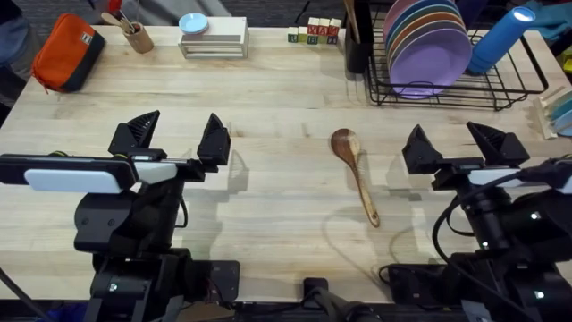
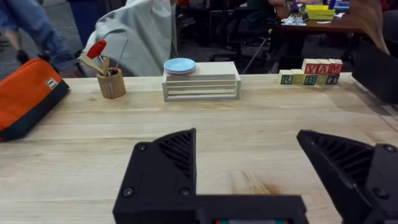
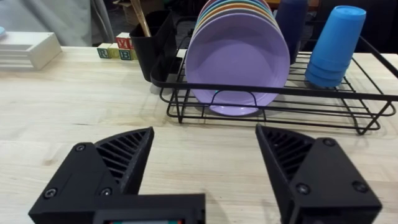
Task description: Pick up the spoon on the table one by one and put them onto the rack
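A brown wooden spoon (image 1: 355,172) lies on the pale wood table (image 1: 286,98) between the two arms, bowl toward the far side, handle toward the near edge. The black wire rack (image 1: 447,85) stands at the far right with purple, orange and teal plates (image 3: 239,62) upright in it. My left gripper (image 1: 179,136) hovers open to the left of the spoon, well apart from it. My right gripper (image 1: 454,143) hovers open just right of the spoon, in front of the rack (image 3: 273,102). Neither holds anything.
An orange pouch (image 1: 67,52) lies at the far left, beside a cup of utensils (image 1: 136,34). A white stand with a blue dish (image 1: 213,38) and letter blocks (image 1: 315,32) line the far edge. A black holder (image 3: 155,46) and blue cups (image 3: 334,46) sit at the rack.
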You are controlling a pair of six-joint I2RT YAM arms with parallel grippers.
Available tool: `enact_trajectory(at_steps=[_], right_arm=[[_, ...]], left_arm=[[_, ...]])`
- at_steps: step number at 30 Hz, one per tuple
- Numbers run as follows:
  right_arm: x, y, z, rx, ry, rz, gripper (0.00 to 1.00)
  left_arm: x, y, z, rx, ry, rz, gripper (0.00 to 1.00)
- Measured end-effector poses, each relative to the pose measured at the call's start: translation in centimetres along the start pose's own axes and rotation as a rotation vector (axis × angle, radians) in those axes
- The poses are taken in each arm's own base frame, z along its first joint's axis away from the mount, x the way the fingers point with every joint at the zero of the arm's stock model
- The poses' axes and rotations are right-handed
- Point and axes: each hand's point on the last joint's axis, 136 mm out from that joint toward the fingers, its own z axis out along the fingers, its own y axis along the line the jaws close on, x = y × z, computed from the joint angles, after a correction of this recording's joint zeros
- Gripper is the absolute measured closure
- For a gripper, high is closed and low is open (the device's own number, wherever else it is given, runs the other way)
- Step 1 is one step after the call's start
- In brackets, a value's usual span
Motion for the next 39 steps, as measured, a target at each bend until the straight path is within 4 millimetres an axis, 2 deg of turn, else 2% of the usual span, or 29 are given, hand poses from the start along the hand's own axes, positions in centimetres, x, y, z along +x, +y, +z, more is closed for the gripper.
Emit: enact_trajectory(at_steps=[12,17,22,25,31,35,39], right_arm=[[-0.2,0.0,0.0,0.0,-0.007,-0.001,0.006],[-2.2,0.0,-0.1,0.0,-0.09,-0.003,0.006],[-1.3,0.0,-0.3,-0.001,-0.016,0.0,0.006],[-2.2,0.1,-0.9,-0.004,0.046,0.001,0.006],[-7.2,0.1,-2.0,-0.004,0.153,0.004,0.006],[-9.9,0.1,-1.5,-0.004,0.265,0.006,0.005],[-12.2,0.0,-0.2,-0.006,0.383,0.008,0.005]], left_arm=[[0.0,0.0,0.0,0.001,0.0,0.0,0.007],[0.0,-0.1,0.0,0.007,0.002,0.0,0.009],[1.0,-0.5,-0.5,0.027,0.098,-0.037,0.01],[-0.4,-0.6,-1.4,0.028,0.15,-0.051,0.01],[-4.9,-0.6,-3.0,0.025,0.282,-0.066,0.009],[-7.1,-0.6,-3.1,0.022,0.398,-0.068,0.008],[-9.1,-0.6,-2.3,0.018,0.515,-0.071,0.008]])
